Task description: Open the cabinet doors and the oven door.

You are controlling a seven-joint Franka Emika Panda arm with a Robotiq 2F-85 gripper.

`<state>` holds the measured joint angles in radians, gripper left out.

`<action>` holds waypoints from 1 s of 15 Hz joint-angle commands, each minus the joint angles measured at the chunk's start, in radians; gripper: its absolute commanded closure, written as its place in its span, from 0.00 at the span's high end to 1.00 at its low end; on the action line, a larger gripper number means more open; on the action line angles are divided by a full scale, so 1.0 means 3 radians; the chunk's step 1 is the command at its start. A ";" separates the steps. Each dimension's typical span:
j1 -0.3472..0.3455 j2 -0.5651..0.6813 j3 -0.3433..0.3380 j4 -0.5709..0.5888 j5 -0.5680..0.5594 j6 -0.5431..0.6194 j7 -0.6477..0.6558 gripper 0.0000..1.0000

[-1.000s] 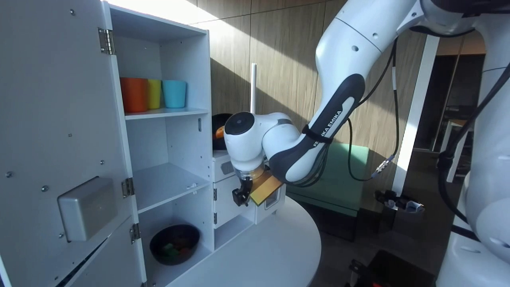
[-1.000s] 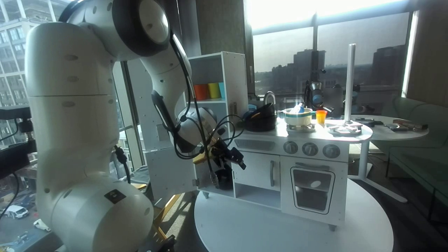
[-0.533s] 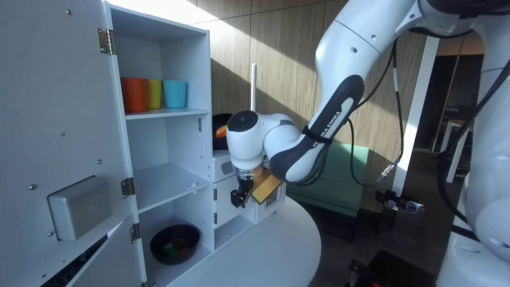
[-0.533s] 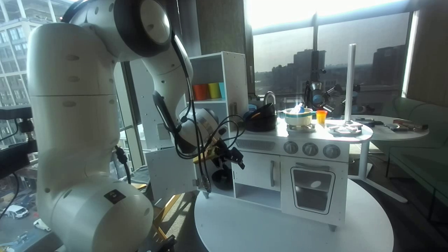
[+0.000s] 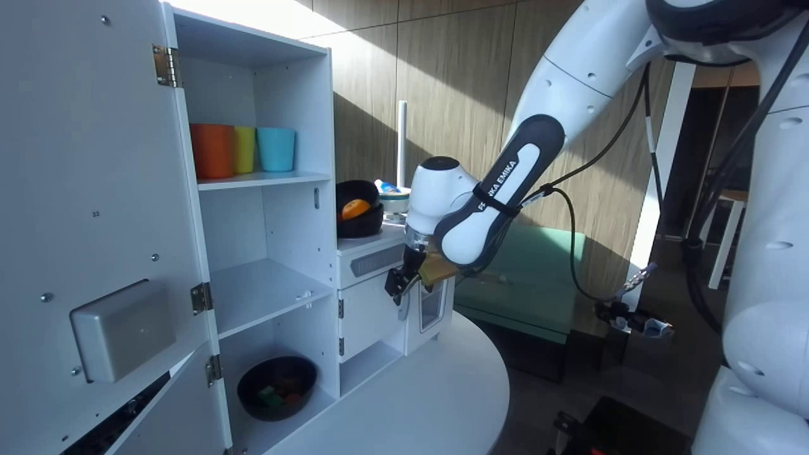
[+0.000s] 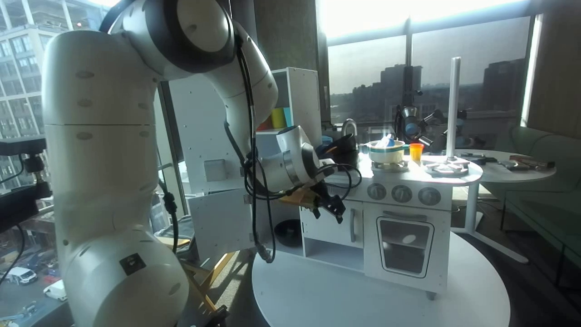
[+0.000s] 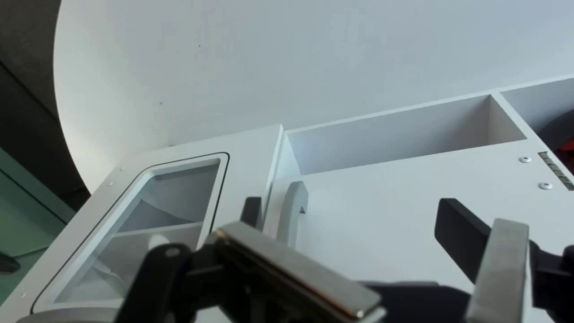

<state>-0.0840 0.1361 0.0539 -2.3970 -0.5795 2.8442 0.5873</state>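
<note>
– Handle (image 5: 404, 313) of the small door (image 5: 368, 318) as landmark. In an exterior view, what?

– Jaws just above it, seen from there. Well off on its shelf side, beyond the open shelves (image 5: 268, 287), the tall cabinet door (image 5: 95, 158) and lower cabinet door (image 5: 174, 407) stand swung out. Done, I'd judge.

– Again in an exterior view?

– Handle upright, small door closed. Jaws near, on its shelf side. Opposite side: oven door (image 6: 406, 247), closed too, its bar (image 6: 405, 216) level.

– Wrist view?

– Jaws spread wide, nothing held. Handle appears inside the gap, close by the oven-side finger (image 7: 296, 261), well apart from the shelf-side finger (image 7: 502, 264). Its long axis runs roughly square to the line between them. Depth, and whether anything touches: cannot tell.

– So the move turns on?

– Sideways offset, my guess. Ease toward the oven side to centre the handle, go in, close, pull. Oven door probably after.
</note>
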 commanded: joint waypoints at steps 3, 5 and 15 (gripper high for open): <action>-0.0168 0.0202 0.0024 0.0112 0.1342 0.0278 -0.1211 1.00; -0.0560 0.0282 0.0471 0.0226 0.1902 0.0224 -0.1758 1.00; -0.0484 0.0573 0.0208 0.0665 0.2300 0.0166 -0.2732 1.00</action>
<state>-0.2568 0.2704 0.1478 -2.2437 0.1001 2.8810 -0.1835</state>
